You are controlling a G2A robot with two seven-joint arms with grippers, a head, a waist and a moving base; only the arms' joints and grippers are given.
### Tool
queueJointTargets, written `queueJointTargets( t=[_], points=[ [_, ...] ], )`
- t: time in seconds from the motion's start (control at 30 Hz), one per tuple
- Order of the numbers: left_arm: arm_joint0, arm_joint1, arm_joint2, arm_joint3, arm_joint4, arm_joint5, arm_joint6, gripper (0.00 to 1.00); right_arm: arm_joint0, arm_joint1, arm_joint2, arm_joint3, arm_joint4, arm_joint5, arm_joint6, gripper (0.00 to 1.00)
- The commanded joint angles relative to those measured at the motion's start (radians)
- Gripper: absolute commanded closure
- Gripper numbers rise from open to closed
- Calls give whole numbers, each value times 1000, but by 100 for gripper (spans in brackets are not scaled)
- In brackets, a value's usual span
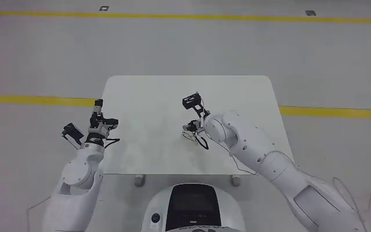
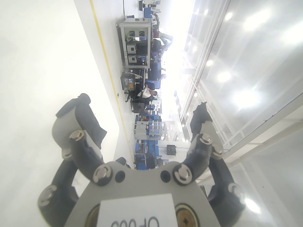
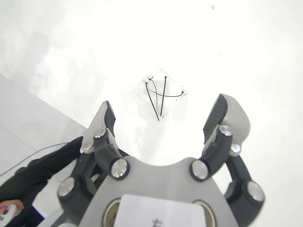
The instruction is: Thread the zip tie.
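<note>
Right gripper (image 3: pixel 163 107) fingers were held apart over zip ties (image 3: pixel 157 95), found loose and crossed on worktop (image 3: pixel 94 36). Left gripper (image 2: pixel 142 102) fingers were spread, empty. Threading was judged not yet begun.

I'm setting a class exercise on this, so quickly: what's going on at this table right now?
A two-armed robot is set to thread a zip tie, but nothing is held yet. A few black zip ties lie crossed on the white table, on what looks like a clear sheet. The right gripper hangs open above them. The left gripper, also open, is near the table's edge, away from the ties.
</note>
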Motion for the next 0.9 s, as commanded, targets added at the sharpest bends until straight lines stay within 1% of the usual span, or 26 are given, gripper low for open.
queueJointTargets(
  t=[0.0, 0.1, 0.13, 0.2, 0.27, 0.33, 0.43, 0.47, 0.53, 0.57, 0.87],
  points=[
    [0, 0, 0, 0, 0, 0, 0, 0, 40, -13, -17, 28, 8, -26, 55, 0],
    [0, 0, 0, 0, 0, 0, 0, 0, 95, -39, -55, 77, 20, -46, 109, 0],
    [0, 0, 0, 0, 0, 0, 0, 0, 121, -54, -76, 101, 21, -48, 129, 0],
    [0, 0, 0, 0, 0, 0, 0, 0, 156, -78, -105, 143, 40, -47, 162, 0],
    [0, 0, 0, 0, 0, 0, 0, 0, 197, -109, -142, 198, 58, -47, 203, 0],
    [0, 0, 0, 0, 0, 0, 0, 0, 229, -141, -175, 256, 75, -50, 214, 0],
    [0, 0, 0, 0, 0, 0, 0, 0, 256, -181, -212, 341, 99, -56, 226, 0],
    [0, 0, 0, 0, 0, 0, 0, 0, 262, -197, -224, 379, 117, -65, 227, 0],
    [0, 0, 0, 0, 0, 0, 0, 0, 271, -220, -238, 430, 137, -79, 220, 0],
    [0, 0, 0, 0, 0, 0, 0, 0, 278, -230, -241, 453, 133, -69, 200, 0],
    [0, 0, 0, 0, 0, 0, 0, 0, 278, -230, -241, 453, 133, -69, 200, 0]
  ],
)
